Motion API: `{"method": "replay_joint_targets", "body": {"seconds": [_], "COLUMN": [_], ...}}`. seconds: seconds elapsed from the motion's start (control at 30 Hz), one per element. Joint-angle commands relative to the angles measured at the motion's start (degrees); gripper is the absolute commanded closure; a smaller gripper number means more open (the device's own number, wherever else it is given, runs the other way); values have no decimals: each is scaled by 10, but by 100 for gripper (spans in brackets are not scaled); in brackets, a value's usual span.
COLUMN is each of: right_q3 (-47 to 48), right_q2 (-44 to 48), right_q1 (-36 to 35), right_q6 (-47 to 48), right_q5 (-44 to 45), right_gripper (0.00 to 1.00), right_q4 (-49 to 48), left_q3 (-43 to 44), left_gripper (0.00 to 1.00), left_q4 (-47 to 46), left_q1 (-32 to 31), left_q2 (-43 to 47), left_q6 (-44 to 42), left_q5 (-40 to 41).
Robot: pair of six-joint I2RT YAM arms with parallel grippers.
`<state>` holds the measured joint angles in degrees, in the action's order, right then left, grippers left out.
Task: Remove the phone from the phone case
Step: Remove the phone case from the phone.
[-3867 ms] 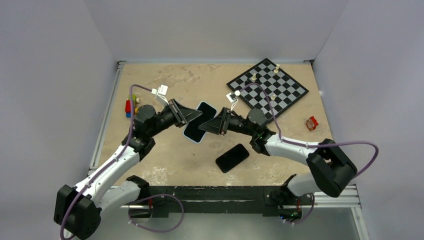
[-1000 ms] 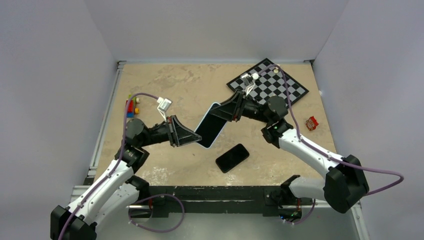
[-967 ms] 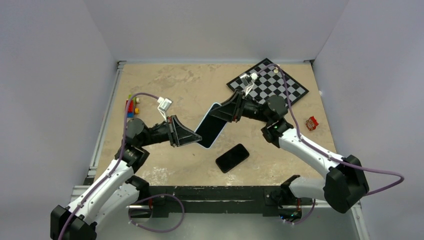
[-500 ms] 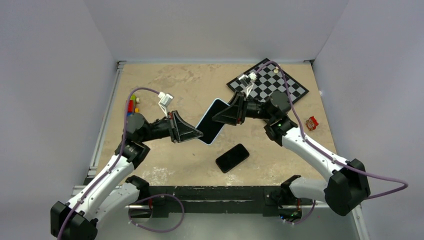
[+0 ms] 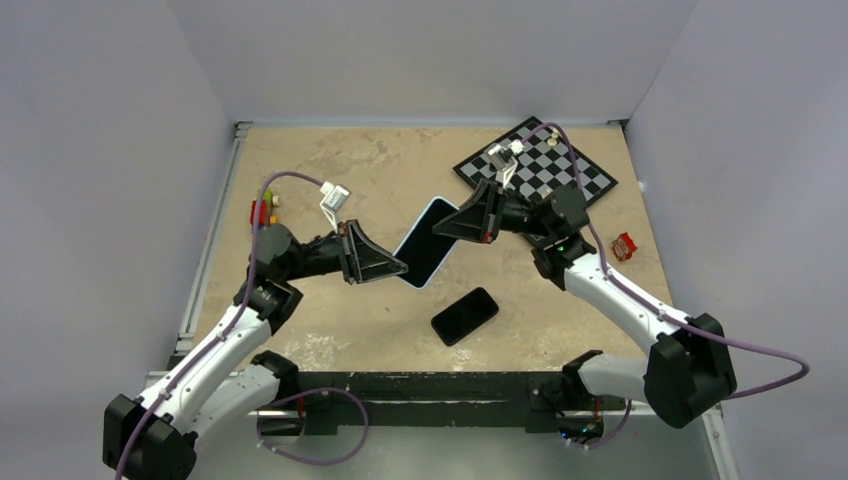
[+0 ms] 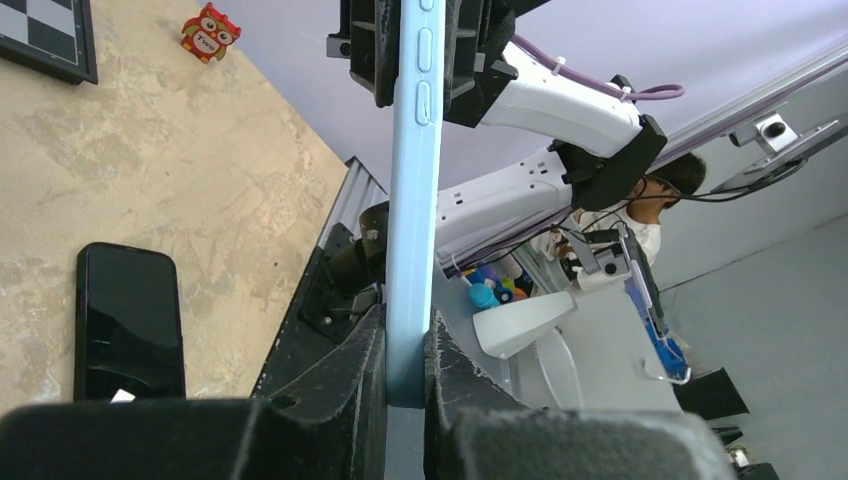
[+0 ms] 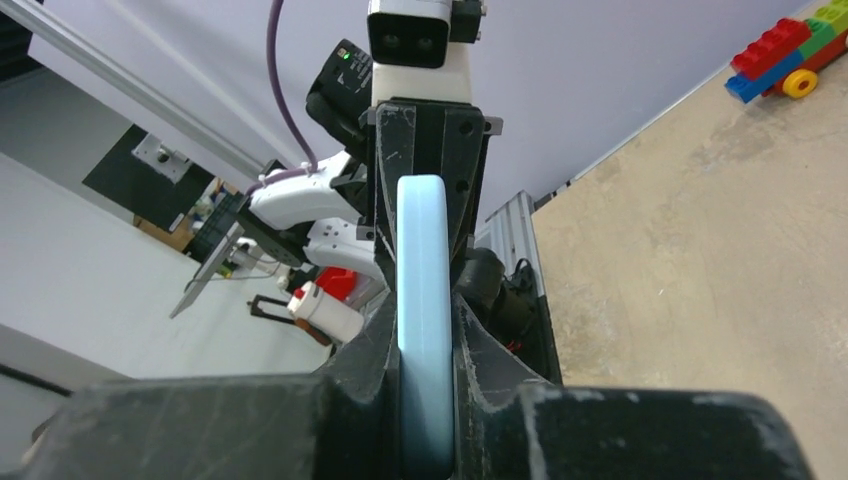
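A light blue phone case [image 5: 424, 244] with a dark face is held in the air over the middle of the table, tilted on edge. My left gripper [image 5: 398, 268] is shut on its lower end and my right gripper [image 5: 443, 222] is shut on its upper end. The left wrist view shows the case [image 6: 412, 200] edge-on between my left gripper's [image 6: 407, 370] fingers. The right wrist view shows the case [image 7: 424, 260] clamped in my right gripper [image 7: 426, 400]. A black phone [image 5: 465, 315] lies flat on the table below; it also shows in the left wrist view [image 6: 128, 320].
A chessboard [image 5: 548, 170] with a few pieces lies at the back right. A small red owl toy [image 5: 623, 245] sits at the right edge. Coloured toy bricks [image 5: 262, 212] lie at the left edge.
My left gripper has kept hold of the case; my right gripper has just closed on it. Over the last second the case and both grippers have shifted slightly. The black phone has not moved.
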<state>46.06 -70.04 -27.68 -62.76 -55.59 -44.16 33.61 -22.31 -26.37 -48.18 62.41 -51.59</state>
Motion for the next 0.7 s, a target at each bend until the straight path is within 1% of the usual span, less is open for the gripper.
{"method": "replay_joint_targets", "body": {"seconds": [0.0, 0.03, 0.07, 0.13, 0.2, 0.23, 0.27, 0.33, 0.4, 0.43, 0.53, 0.6, 0.67], "right_q3": [-2, -5, -7, -3, 13, 16, 14, 8, 18, 26, 45, 48, 42], "right_q2": [3, 8, 13, 23, 28, 29, 29, 29, 30, 33, 44, 48, 51], "right_q1": [0, 1, 3, 7, 14, 19, 25, 35, 39, 40, 40, 40, 40], "right_q6": [-20, -16, -15, -15, -6, -6, -25, -60, -62, -52, -15, -12, -32], "right_q5": [-4, 1, 11, 25, 27, 23, 15, -10, -39, -51, -57, -58, -59], "right_gripper": [100, 100, 100, 100, 100, 100, 100, 100, 100, 100, 100, 100, 100], "right_q4": [-60, -50, -44, -20, 44, 56, 44, -2, -4, 10, 69, 74, 48], "left_q3": [26, 33, 44, 76, 91, 92, 92, 91, 89, 88, 78, 78, 75], "left_gripper": [100, 100, 91, 50, 31, 29, 28, 34, 40, 44, 48, 47, 44], "left_q4": [-53, -33, 9, 149, 252, 282, 307, 336, 345, 341, 305, 281, 237], "left_q1": [1, 1, 1, 1, 2, 2, 2, 4, 4, 4, 4, 4, 4], "left_q2": [9, 9, 11, 28, 61, 78, 96, 119, 120, 118, 108, 98, 85], "left_q6": [15, 12, -3, -74, -134, -156, -174, -193, -201, -202, -196, -191, -175], "left_q5": [-3, -1, 1, 31, 72, 89, 98, 96, 80, 65, 31, 5, -25]}}
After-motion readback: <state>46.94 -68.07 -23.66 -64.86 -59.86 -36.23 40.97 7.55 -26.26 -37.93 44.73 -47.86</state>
